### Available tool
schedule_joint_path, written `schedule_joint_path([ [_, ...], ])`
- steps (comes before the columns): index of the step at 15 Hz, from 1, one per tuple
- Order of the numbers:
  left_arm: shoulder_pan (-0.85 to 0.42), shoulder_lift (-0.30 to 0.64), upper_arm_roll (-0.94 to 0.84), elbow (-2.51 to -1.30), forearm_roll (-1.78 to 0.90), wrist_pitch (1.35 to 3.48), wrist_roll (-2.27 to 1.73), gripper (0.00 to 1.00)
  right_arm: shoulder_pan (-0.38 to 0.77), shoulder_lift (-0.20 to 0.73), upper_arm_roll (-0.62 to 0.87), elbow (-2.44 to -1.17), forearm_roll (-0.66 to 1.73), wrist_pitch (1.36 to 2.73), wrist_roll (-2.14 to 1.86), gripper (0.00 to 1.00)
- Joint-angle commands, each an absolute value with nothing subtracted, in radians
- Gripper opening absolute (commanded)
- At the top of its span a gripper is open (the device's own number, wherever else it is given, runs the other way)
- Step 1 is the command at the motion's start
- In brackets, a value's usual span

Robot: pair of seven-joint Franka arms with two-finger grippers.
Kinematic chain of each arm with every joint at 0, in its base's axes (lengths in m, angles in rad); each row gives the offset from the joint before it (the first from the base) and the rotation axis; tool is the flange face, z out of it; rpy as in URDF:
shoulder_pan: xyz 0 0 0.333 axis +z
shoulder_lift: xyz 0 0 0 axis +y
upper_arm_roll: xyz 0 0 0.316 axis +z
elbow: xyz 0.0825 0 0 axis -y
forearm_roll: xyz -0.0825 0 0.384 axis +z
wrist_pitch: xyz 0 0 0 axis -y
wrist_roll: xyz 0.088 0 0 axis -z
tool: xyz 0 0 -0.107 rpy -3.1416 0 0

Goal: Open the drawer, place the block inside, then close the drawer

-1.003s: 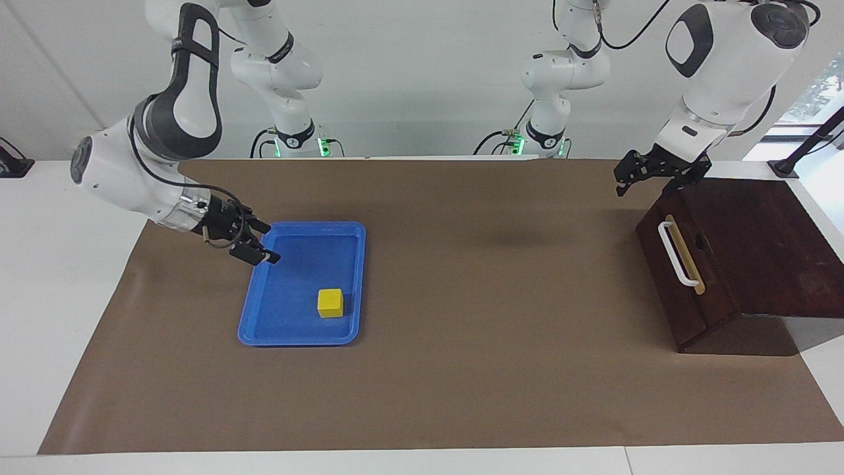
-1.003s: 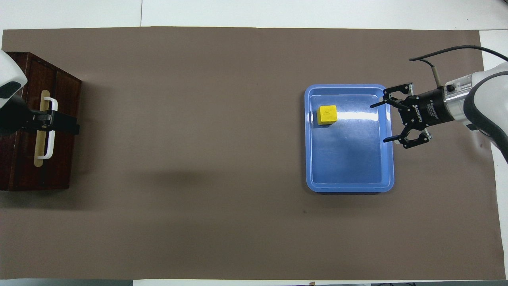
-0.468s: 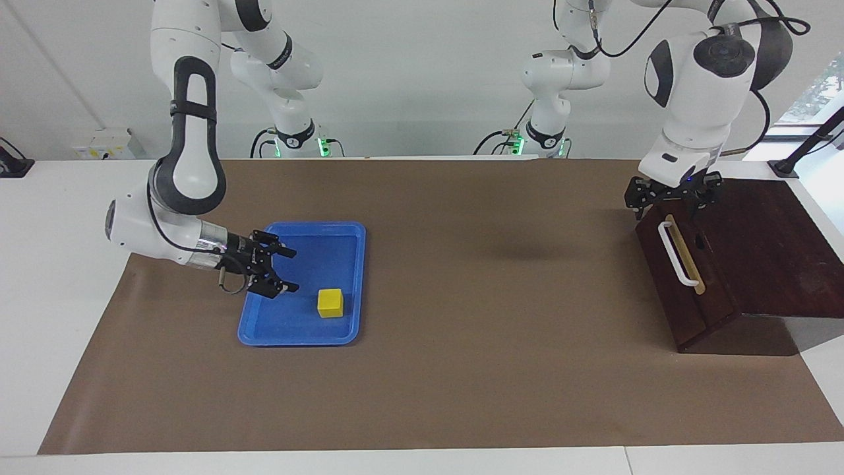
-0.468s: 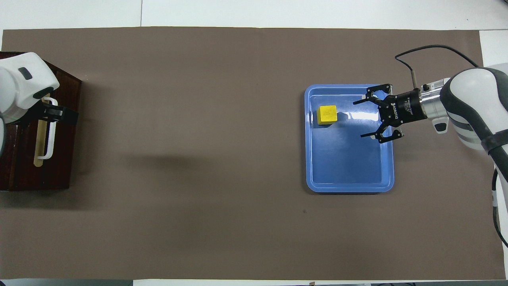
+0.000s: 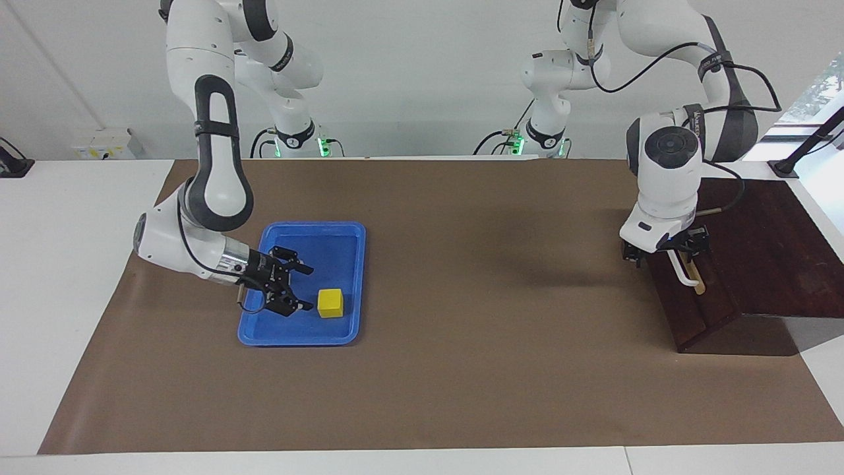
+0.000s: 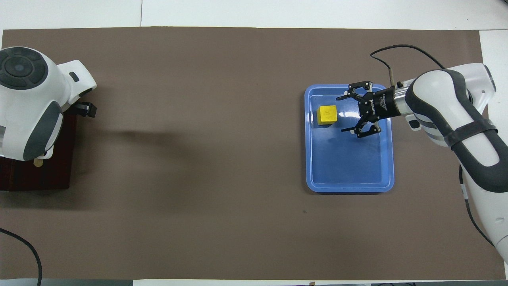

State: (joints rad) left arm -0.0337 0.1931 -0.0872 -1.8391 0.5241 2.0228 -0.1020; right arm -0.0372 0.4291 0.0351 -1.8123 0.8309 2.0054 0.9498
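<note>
The block (image 5: pixel 330 303) is sitting in the blue tray (image 5: pixel 330 231), toward the right arm's end of the table, in the tray part farther from the robots. The right gripper (image 5: pixel 295 288) is being held low over the tray with its fingers spread apart, pointed at the block and just beside it; nothing is being gripped and no contact with the block is seen. The drawer (image 5: pixel 692 310) is shut in the dark cabinet (image 5: pixel 771 251) at the left arm's end of the table. The left gripper (image 5: pixel 666 254) is being held at the drawer front, at the white handle (image 5: pixel 686 274), whose upper part is being covered by the wrist. Its fingers are being mostly hidden by the wrist in the overhead view, but they are open; contact with the handle cannot be confirmed.
</note>
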Motion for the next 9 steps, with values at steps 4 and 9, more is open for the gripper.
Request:
schedule_joint_path([
  [4, -0.028, 0.222, -0.081, -1.865, 0.581, 2.063, -0.155, 1.00, -0.018, 0.477, 0.034, -1.786, 0.792, 2.036, 0.968, 1.00],
  [9, -0.028, 0.221, -0.081, -1.907, 0.581, 2.060, -0.241, 1.00, -0.017, 0.494, 0.029, -1.747, 0.756, 2.034, 0.976, 1.00],
])
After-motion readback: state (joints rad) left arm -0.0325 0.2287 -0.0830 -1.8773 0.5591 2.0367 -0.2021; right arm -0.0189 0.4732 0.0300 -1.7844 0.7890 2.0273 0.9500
